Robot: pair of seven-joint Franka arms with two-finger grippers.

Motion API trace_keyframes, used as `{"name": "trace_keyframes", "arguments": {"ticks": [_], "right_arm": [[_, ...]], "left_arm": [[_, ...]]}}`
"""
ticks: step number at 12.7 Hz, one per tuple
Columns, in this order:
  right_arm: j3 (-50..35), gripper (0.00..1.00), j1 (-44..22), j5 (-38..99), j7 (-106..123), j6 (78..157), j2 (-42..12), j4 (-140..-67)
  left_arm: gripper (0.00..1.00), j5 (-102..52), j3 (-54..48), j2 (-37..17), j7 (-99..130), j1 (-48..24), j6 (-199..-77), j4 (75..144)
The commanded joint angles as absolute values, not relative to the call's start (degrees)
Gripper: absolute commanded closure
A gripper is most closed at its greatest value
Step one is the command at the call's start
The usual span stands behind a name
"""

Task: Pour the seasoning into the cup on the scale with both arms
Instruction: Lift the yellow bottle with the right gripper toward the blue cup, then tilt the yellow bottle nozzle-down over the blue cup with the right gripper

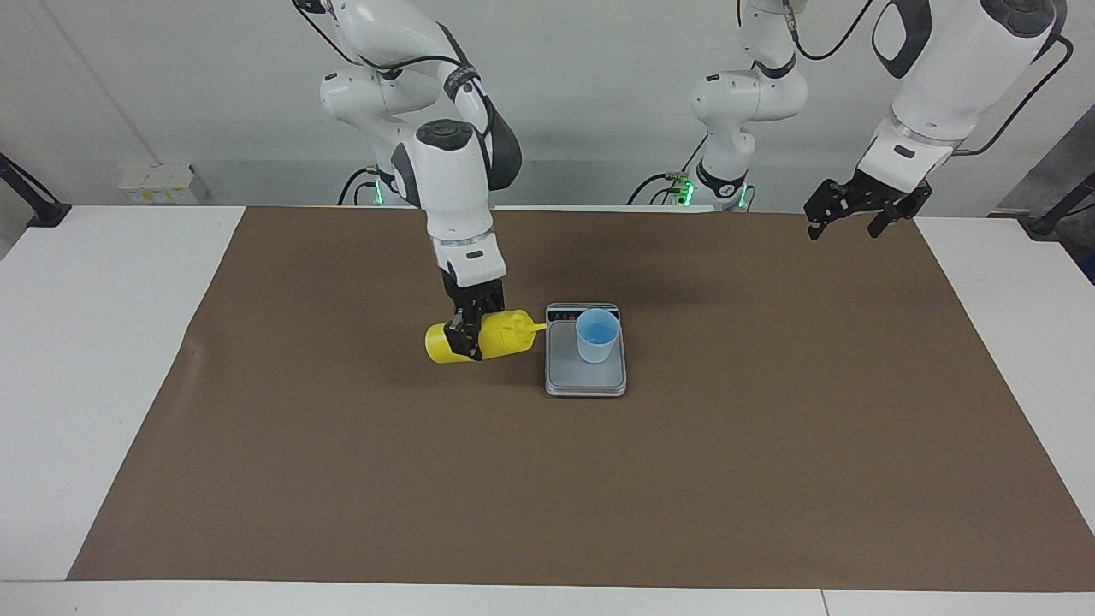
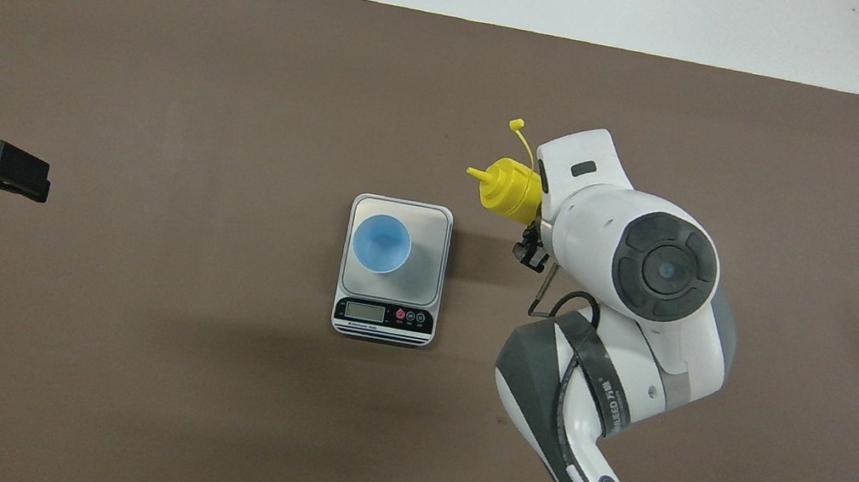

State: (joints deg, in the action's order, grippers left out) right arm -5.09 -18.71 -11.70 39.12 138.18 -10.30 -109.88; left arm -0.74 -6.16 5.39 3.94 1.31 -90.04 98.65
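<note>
My right gripper [image 1: 469, 339] is shut on the yellow seasoning bottle [image 1: 496, 335]. It holds the bottle on its side, well above the mat and beside the scale toward the right arm's end. The nozzle points at the scale's edge. In the overhead view the bottle [image 2: 510, 188] sticks out from under the wrist, with its cap [image 2: 516, 125] loose on the tether. The light blue cup [image 1: 596, 335] stands upright on the silver-grey scale [image 1: 585, 378]; both show in the overhead view, the cup [image 2: 381, 243] on the scale [image 2: 434, 224]. My left gripper [image 1: 843, 224] is open and empty, waiting high over the mat's corner at the left arm's end.
A brown mat [image 1: 342, 479] covers most of the white table [image 1: 103, 342]. The scale's display strip [image 2: 383, 316] faces the robots. The left arm's base stands at the robots' edge of the table. A small white box sits by the wall.
</note>
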Motion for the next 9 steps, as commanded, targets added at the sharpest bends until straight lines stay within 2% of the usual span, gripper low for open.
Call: {"name": "trace_keyframes", "arguments": {"ticks": [1,9], "right_arm": [[-5.1,0.91,-21.7,-22.6,32.2,136.8,-12.5,-107.8],[-5.1,0.99,-28.1,-47.2,26.0,135.1,-14.7,-107.9]], "left_arm": [[0.00,-0.4,-6.4,6.9,3.3,1.9,-89.9,100.2],[0.00,-0.4,-6.3,6.9,3.3,1.9,-89.9,100.2]]}}
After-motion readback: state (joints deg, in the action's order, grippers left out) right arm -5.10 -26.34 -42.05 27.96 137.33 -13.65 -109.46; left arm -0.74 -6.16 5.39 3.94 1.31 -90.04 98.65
